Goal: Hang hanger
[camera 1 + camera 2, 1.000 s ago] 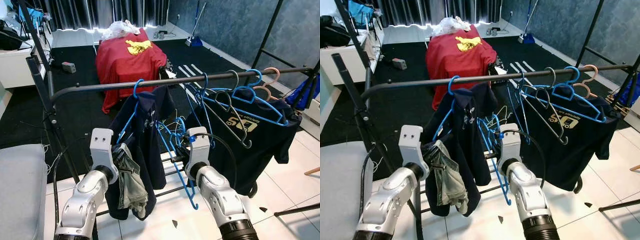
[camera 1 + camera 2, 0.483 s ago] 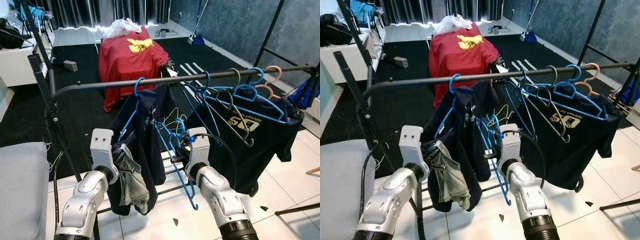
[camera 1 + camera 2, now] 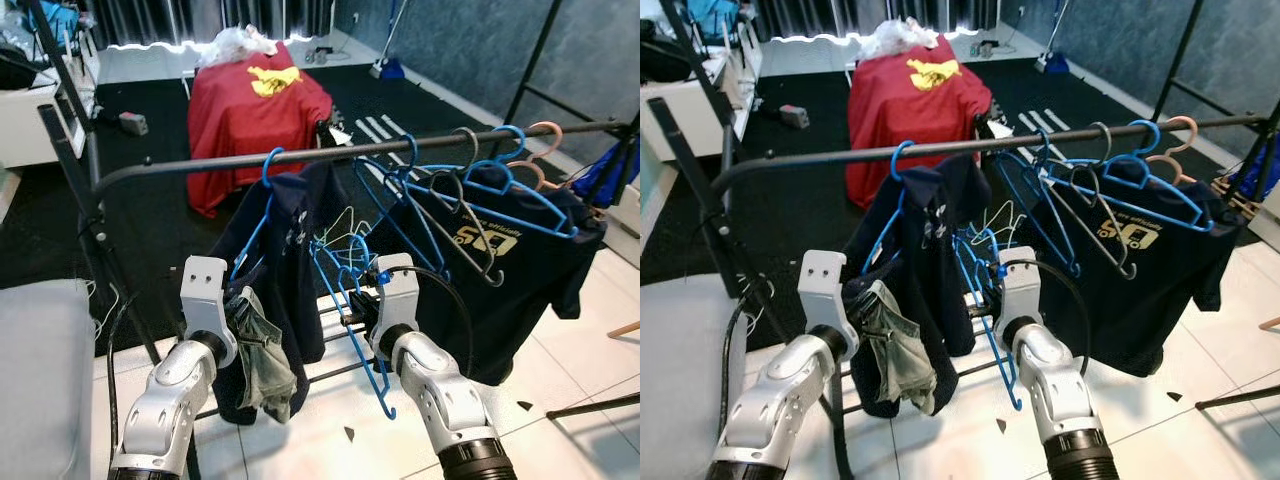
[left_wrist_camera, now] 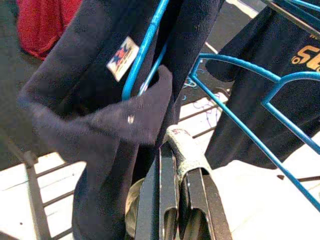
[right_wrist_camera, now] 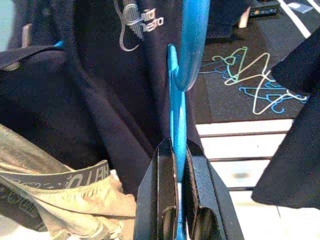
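Observation:
A black clothes rail (image 3: 330,154) runs across in front of me. My right gripper (image 5: 177,160) is shut on a blue hanger (image 3: 362,322), held below the rail beside a navy shirt (image 3: 290,250) that hangs on another blue hanger (image 3: 262,200). My left gripper (image 4: 175,165) is shut on a grey-green garment (image 3: 258,350) that droops from it, close against the navy shirt. Further right on the rail hang several blue, grey and pink hangers (image 3: 470,175) and a dark printed T-shirt (image 3: 500,270).
The rack's slanted black post (image 3: 85,190) stands at my left, and a grey cushion (image 3: 40,370) lies low on the left. Behind the rail a red cloth (image 3: 255,110) covers a piece of furniture on dark carpet. Loose hangers (image 5: 252,85) lie on the floor.
The camera has shifted slightly, so the rail and the room sit a little differently in view. Both grippers keep their hold and hardly move.

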### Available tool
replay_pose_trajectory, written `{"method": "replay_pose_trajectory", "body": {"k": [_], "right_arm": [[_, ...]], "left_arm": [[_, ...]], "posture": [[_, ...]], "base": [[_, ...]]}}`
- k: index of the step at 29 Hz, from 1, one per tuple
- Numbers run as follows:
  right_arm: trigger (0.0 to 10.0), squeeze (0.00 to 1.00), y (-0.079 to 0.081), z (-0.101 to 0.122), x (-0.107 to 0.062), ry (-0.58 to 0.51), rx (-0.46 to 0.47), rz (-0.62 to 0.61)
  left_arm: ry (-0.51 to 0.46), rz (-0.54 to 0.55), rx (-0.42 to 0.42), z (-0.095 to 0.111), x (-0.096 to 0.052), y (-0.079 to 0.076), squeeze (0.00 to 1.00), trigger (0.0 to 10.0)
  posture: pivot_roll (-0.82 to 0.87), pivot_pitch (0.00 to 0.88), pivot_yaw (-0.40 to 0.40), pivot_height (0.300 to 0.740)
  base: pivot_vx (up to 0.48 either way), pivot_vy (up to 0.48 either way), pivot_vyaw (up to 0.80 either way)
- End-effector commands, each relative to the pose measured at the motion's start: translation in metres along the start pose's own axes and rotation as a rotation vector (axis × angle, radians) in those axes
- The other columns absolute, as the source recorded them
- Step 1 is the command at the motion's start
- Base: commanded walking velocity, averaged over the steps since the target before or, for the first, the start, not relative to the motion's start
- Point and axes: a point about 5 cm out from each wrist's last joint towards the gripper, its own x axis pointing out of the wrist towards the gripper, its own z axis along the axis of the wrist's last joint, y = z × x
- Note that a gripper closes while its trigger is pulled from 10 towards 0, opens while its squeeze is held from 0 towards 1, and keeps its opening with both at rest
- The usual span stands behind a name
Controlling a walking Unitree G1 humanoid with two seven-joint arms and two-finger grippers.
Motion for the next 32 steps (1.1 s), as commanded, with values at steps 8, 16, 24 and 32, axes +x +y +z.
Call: {"method": "replay_pose_trajectory", "body": {"k": [8,16,24,32], "right_arm": [[10.0,0.00,0.0008,-0.0027,0.0007,0.015,0.011,0.004],[10.0,0.00,0.0000,-0.0026,0.0004,0.015,0.011,0.003],[10.0,0.00,0.0002,-0.0030,-0.0001,0.013,0.014,0.002],[10.0,0.00,0.0046,-0.0007,-0.0002,-0.003,0.007,0.035]], "left_arm": [[-0.003,-0.009,0.009,0.0029,0.0023,-0.0022,0.00,10.0],[0.005,-0.010,0.012,0.0019,0.0028,-0.0023,0.00,10.0],[0.007,-0.012,0.018,0.0021,0.0035,-0.0018,0.00,10.0],[0.004,0.005,0.011,0.0017,0.0034,-0.0008,0.00,10.0]], "posture": [[0.05,0.052,-0.031,0.740],[0.05,0.047,-0.028,0.740],[0.05,0.041,-0.021,0.740],[0.05,0.040,-0.026,0.740]], "base": [[0.000,0.000,0.00],[0.000,0.000,0.00],[0.000,0.000,0.00],[0.000,0.000,0.00]]}}
